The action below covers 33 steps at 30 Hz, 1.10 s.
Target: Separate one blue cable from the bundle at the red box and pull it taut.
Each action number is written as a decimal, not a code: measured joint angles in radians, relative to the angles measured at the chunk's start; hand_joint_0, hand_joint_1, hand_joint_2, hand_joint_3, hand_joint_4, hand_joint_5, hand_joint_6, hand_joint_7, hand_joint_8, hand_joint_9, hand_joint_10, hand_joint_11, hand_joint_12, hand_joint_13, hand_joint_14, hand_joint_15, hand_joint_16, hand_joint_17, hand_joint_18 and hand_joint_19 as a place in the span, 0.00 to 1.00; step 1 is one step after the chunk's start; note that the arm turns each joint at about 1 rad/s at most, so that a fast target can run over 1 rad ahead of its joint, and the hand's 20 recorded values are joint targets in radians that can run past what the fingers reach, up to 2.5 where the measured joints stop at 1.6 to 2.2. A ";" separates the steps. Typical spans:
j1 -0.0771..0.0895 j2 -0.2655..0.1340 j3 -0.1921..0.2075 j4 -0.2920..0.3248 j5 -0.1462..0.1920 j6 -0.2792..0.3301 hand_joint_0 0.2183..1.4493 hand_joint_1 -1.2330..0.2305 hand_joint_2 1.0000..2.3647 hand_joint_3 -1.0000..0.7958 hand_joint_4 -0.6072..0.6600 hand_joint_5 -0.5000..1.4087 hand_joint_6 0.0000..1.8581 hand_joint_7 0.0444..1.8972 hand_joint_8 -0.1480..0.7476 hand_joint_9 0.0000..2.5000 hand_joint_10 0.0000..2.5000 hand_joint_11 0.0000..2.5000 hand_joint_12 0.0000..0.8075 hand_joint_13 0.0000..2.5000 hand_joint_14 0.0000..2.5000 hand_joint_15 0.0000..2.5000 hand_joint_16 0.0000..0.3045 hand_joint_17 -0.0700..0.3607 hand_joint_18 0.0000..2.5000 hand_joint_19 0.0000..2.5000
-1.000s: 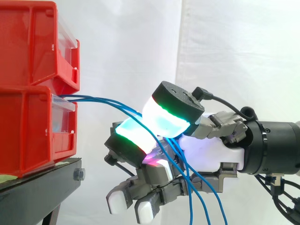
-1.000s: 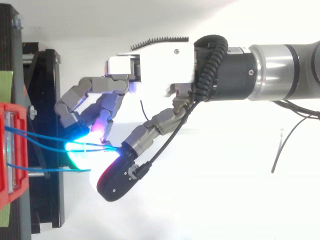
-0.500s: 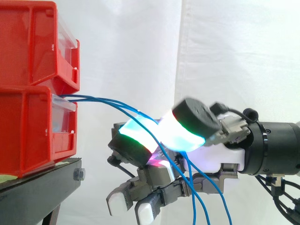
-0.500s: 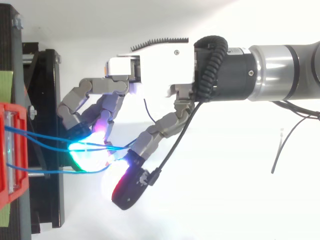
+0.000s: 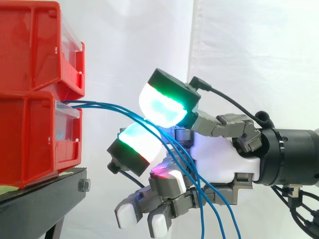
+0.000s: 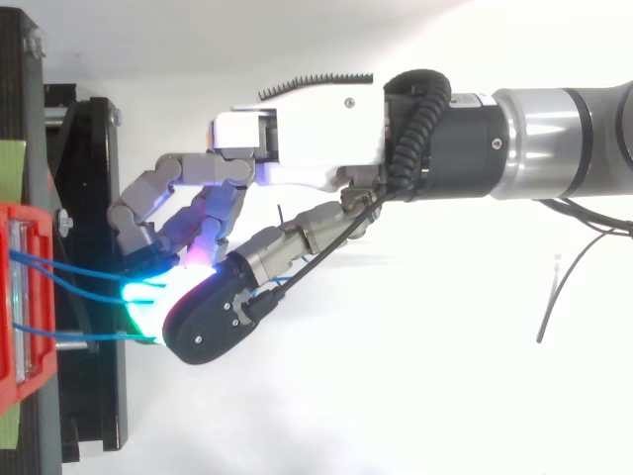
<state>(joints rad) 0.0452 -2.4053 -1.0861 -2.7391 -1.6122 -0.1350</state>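
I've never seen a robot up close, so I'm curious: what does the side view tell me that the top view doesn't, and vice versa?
From the side: the upper bin sits stacked on the lower bin, and the blue cables leave the lower bin, sag, then hang down past the robot hand. From above: the cables lie spread side by side at the bin front, and the arm's silver section reaches away. Both share red bins, cables, black stand and robot hand.

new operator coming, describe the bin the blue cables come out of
At the left of the side view, a black stand carries a lower bin with an upper bin stacked on it, both red. You want the lower one: unlike its neighbour, blue cables run out of its front.
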 measured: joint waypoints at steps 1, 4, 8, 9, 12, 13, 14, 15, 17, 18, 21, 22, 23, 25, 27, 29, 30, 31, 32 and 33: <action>0.000 0.000 0.000 0.000 0.000 0.000 0.31 0.40 0.01 0.38 0.48 0.22 0.43 0.69 0.50 0.48 0.01 0.39 0.43 0.28 0.01 0.21 0.15 0.40 0.28 0.29; -0.001 0.000 0.000 0.001 0.000 0.000 0.29 0.35 0.01 0.43 0.51 0.21 0.45 0.69 0.53 0.47 0.01 0.40 0.46 0.28 0.01 0.21 0.16 0.42 0.28 0.29; -0.002 0.000 0.001 0.002 0.000 0.000 0.32 0.26 0.01 0.46 0.54 0.19 0.47 0.71 0.51 0.46 0.01 0.42 0.45 0.27 0.01 0.21 0.16 0.41 0.27 0.29; -0.002 0.000 0.001 0.002 0.000 0.000 0.32 0.26 0.01 0.46 0.53 0.19 0.47 0.71 0.52 0.45 0.01 0.43 0.45 0.27 0.01 0.21 0.16 0.41 0.27 0.29; -0.002 0.000 0.001 0.002 -0.001 0.000 0.38 0.23 0.01 0.39 0.49 0.19 0.48 0.69 0.51 0.45 0.01 0.44 0.44 0.27 0.01 0.20 0.16 0.41 0.28 0.27; -0.002 0.000 0.002 0.002 -0.002 0.000 0.39 0.23 0.01 0.36 0.49 0.19 0.48 0.69 0.51 0.45 0.01 0.43 0.44 0.26 0.01 0.20 0.16 0.41 0.28 0.27; -0.003 0.000 0.002 0.002 -0.004 -0.001 0.41 0.23 0.01 0.33 0.47 0.18 0.48 0.68 0.51 0.45 0.01 0.43 0.44 0.27 0.01 0.20 0.16 0.41 0.28 0.27; -0.003 0.000 0.002 0.002 -0.005 -0.001 0.42 0.24 0.00 0.29 0.47 0.18 0.48 0.67 0.51 0.45 0.01 0.43 0.43 0.27 0.01 0.20 0.16 0.41 0.28 0.27; -0.003 0.000 0.002 0.001 -0.007 -0.001 0.43 0.25 0.00 0.28 0.46 0.18 0.48 0.66 0.50 0.45 0.01 0.43 0.43 0.27 0.01 0.20 0.15 0.41 0.28 0.26; -0.003 0.000 0.002 0.001 -0.007 -0.002 0.42 0.24 0.00 0.28 0.47 0.18 0.48 0.65 0.50 0.45 0.01 0.43 0.42 0.27 0.01 0.19 0.15 0.41 0.28 0.26; -0.003 0.001 0.003 0.001 -0.010 -0.010 0.40 0.24 0.00 0.28 0.48 0.19 0.48 0.66 0.50 0.45 0.01 0.43 0.42 0.27 0.01 0.20 0.15 0.41 0.28 0.26; -0.003 0.001 0.003 0.000 -0.012 -0.017 0.40 0.25 0.00 0.28 0.48 0.19 0.48 0.67 0.51 0.45 0.01 0.42 0.42 0.27 0.01 0.20 0.15 0.41 0.28 0.26; -0.003 0.001 0.004 -0.001 -0.013 -0.025 0.38 0.26 0.00 0.28 0.49 0.19 0.48 0.67 0.50 0.46 0.01 0.42 0.42 0.27 0.01 0.20 0.15 0.41 0.28 0.26; -0.003 0.001 0.004 -0.002 -0.015 -0.033 0.36 0.26 0.00 0.28 0.50 0.19 0.48 0.66 0.50 0.46 0.01 0.42 0.42 0.27 0.01 0.20 0.15 0.40 0.28 0.27; -0.003 0.001 0.004 -0.002 -0.016 -0.038 0.31 0.27 0.00 0.28 0.52 0.19 0.48 0.65 0.50 0.46 0.01 0.42 0.43 0.27 0.01 0.20 0.15 0.41 0.28 0.27; -0.003 0.001 0.004 -0.004 -0.016 -0.042 0.28 0.27 0.00 0.28 0.52 0.19 0.48 0.65 0.51 0.46 0.01 0.42 0.44 0.27 0.01 0.20 0.16 0.41 0.28 0.27; -0.003 0.001 0.004 -0.005 -0.016 -0.043 0.26 0.27 0.00 0.28 0.52 0.19 0.48 0.65 0.52 0.46 0.01 0.43 0.44 0.27 0.01 0.20 0.16 0.42 0.28 0.27; -0.003 0.001 0.004 -0.007 -0.017 -0.045 0.24 0.27 0.00 0.28 0.53 0.19 0.48 0.65 0.52 0.47 0.01 0.42 0.45 0.27 0.01 0.20 0.17 0.43 0.28 0.27; -0.003 0.001 0.004 -0.009 -0.017 -0.046 0.23 0.27 0.00 0.28 0.53 0.19 0.48 0.65 0.53 0.47 0.01 0.42 0.46 0.27 0.01 0.20 0.17 0.43 0.29 0.27; -0.003 0.001 0.005 -0.011 -0.017 -0.047 0.21 0.26 0.00 0.28 0.53 0.20 0.48 0.64 0.54 0.47 0.01 0.43 0.47 0.28 0.01 0.20 0.17 0.44 0.29 0.27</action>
<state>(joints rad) 0.0424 -2.4038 -1.0814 -2.7499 -1.6290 -0.1823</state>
